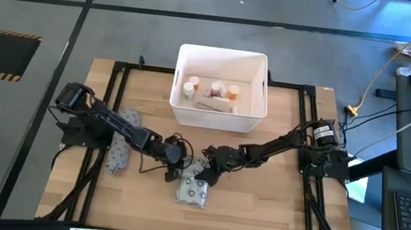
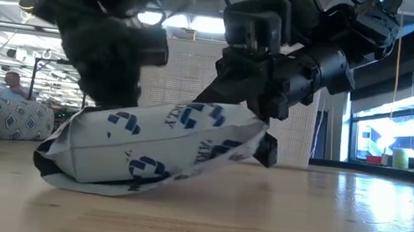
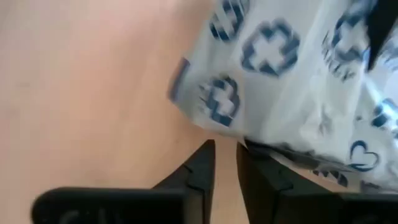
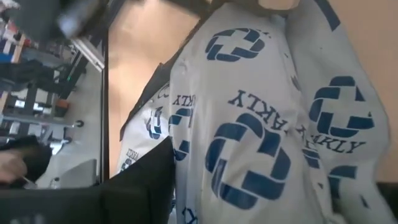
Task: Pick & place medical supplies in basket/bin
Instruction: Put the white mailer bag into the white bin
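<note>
A flat white packet with blue ring-cross marks (image 1: 193,193) lies near the table's front middle. In the low view the packet (image 2: 151,149) rests on its left end and its right end is raised. My right gripper (image 1: 203,170) is shut on that raised end. My left gripper (image 1: 177,170) is low beside the packet with its fingers (image 3: 202,171) nearly together and nothing between them. The white bin (image 1: 223,52) stands at the far middle and holds several small white bottles with orange or pink caps (image 1: 212,89). My right gripper pinches the packet's raised end (image 2: 255,124) between its two fingers, one above and one below (image 2: 266,150). It comes slanting down from the table's right. That end is lifted and the other end (image 2: 52,163) lies on the table. My left gripper is beside the packet's edge (image 3: 249,140); I cannot tell whether it touches.
A second patterned packet (image 1: 121,148) lies under my left arm at the table's left. A black frame (image 1: 118,67) runs around the tabletop. Bare wood (image 1: 257,205) lies at the front right.
</note>
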Robot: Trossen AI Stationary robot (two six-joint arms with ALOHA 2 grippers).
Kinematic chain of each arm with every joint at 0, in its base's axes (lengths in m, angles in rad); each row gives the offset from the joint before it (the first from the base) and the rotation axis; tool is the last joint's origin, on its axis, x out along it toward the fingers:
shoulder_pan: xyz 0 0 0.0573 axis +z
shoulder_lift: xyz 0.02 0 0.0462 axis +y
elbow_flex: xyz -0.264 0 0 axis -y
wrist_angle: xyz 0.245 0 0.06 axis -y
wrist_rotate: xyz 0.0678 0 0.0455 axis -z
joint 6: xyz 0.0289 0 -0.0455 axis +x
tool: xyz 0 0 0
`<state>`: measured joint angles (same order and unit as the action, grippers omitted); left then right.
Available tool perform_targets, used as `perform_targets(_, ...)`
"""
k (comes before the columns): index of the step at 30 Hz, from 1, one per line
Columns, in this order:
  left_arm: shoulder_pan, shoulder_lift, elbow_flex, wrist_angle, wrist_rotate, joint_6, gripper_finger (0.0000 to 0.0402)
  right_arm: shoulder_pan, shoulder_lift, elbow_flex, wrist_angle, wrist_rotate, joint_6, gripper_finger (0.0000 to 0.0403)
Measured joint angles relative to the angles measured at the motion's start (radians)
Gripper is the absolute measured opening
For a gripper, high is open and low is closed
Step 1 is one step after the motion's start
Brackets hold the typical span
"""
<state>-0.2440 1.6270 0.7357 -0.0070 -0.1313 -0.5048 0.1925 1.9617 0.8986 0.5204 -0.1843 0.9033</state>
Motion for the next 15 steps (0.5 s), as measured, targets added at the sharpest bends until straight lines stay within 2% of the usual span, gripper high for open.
perform_targets(8, 0.0, -0.218, 0.002, -0.184, -0.093, 0.004, 0.009, 0.0, -0.03, -0.001, -0.017, -0.022, -0.094, 0.018)
perform_targets(15, -0.001, -0.448, 0.002, -0.247, -0.195, 0.088, 0.0087, 0.0, -0.216, -0.001, -0.052, -0.06, -0.207, 0.0182)
